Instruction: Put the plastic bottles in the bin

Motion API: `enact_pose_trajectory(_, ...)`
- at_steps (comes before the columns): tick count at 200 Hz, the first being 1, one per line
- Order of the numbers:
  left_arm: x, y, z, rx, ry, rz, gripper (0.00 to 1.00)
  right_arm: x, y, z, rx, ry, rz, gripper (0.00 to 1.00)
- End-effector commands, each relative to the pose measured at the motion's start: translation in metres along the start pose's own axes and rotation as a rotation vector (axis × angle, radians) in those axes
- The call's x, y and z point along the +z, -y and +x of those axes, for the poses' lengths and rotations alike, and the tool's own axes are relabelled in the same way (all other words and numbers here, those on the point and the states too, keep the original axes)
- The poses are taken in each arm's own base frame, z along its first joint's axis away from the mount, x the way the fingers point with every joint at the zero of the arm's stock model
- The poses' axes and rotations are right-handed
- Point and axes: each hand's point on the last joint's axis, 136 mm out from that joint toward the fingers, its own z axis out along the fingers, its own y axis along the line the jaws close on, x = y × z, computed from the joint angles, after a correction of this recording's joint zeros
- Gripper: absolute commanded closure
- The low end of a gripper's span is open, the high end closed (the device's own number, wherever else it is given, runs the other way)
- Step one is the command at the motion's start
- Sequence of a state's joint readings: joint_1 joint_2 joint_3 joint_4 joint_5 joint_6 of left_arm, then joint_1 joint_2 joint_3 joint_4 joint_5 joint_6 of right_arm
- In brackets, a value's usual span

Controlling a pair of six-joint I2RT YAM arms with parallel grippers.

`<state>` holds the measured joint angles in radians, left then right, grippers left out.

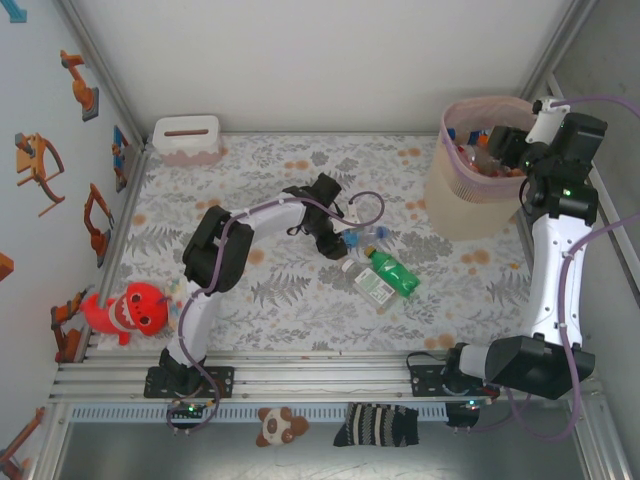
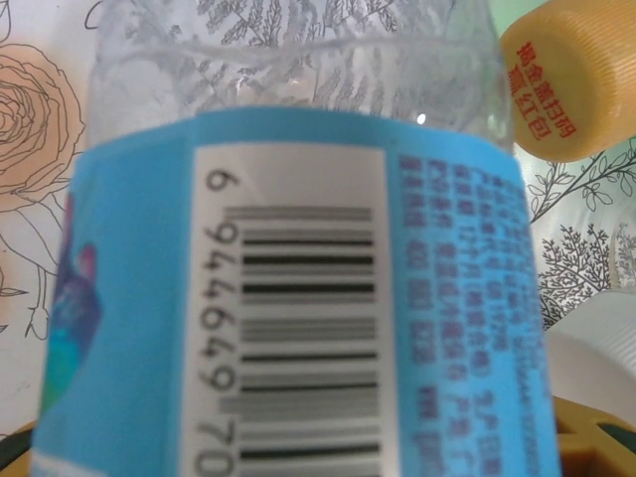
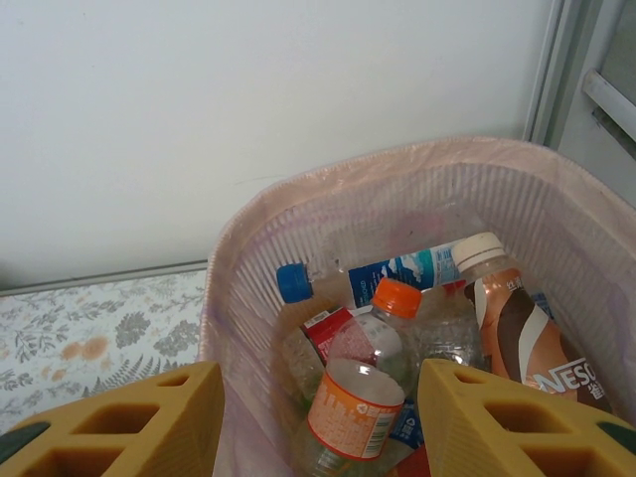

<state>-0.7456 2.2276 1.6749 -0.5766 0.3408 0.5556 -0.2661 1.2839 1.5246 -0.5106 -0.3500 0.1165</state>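
The left gripper (image 1: 338,240) is positioned at mid-table on the floral table cover (image 1: 290,170), at a clear bottle (image 1: 362,238) with a blue cap that lies on its side. In the left wrist view the left gripper (image 2: 298,452) has this clear bottle (image 2: 288,298) directly in front of the camera, blue label and barcode facing the lens. One yellow finger (image 2: 586,447) shows at the lower right corner. Contact between pads and bottle is not visible, so it cannot be determined whether this claw is clenched on the bottle or merely straddles it. A green bottle's yellow cap (image 2: 566,79) with red print lies just beside the bottle, at upper right. Near this bottle on the table lie the green bottle (image 1: 395,272) and a white-labelled bottle (image 1: 368,287), touching side by side. The bin (image 1: 470,205) stands at the far right of the table with its pink liner (image 3: 397,189) folded over the rim. The right gripper (image 1: 497,148) hangs above the bin opening. In the right wrist view the right gripper (image 3: 323,383) is released: its fingers (image 3: 169,417) stand apart with nothing between them. Inside the bin lie several bottles, among them an orange-capped bottle (image 3: 383,328), a brown-and-white bottle (image 3: 512,323) and a blue-capped bottle (image 3: 298,283). A tissue box (image 1: 185,138) sits at the far left corner, and a red fish toy (image 1: 135,308) lies by the left arm base.
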Motion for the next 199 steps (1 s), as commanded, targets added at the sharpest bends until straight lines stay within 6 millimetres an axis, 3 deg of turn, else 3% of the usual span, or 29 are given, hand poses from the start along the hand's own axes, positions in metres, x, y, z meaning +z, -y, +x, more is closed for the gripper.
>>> enact_pose_trajectory(1,-0.015,0.000,-0.009,0.018,0.021,-0.011,0.50,-0.008,-0.012,-0.007,0.004,0.030,-0.038,0.47)
enact_pose_trajectory(50,-0.049,-0.010,-0.029,-0.026,0.155,-0.062,0.54,-0.010,-0.038,-0.010,0.033,0.038,-0.150,0.47)
enact_pose_trajectory(105,-0.115,-0.017,-0.063,-0.070,0.423,-0.112,0.55,0.001,-0.082,-0.006,0.245,0.002,-0.353,0.47)
enact_pose_trajectory(161,-0.183,-0.003,-0.104,-0.035,0.674,-0.118,0.55,0.031,-0.151,0.021,0.453,-0.204,-0.577,0.49)
enact_pose_trajectory(199,-0.211,0.007,-0.119,-0.021,0.767,-0.097,0.55,0.052,-0.191,0.045,0.504,-0.357,-0.665,0.48)
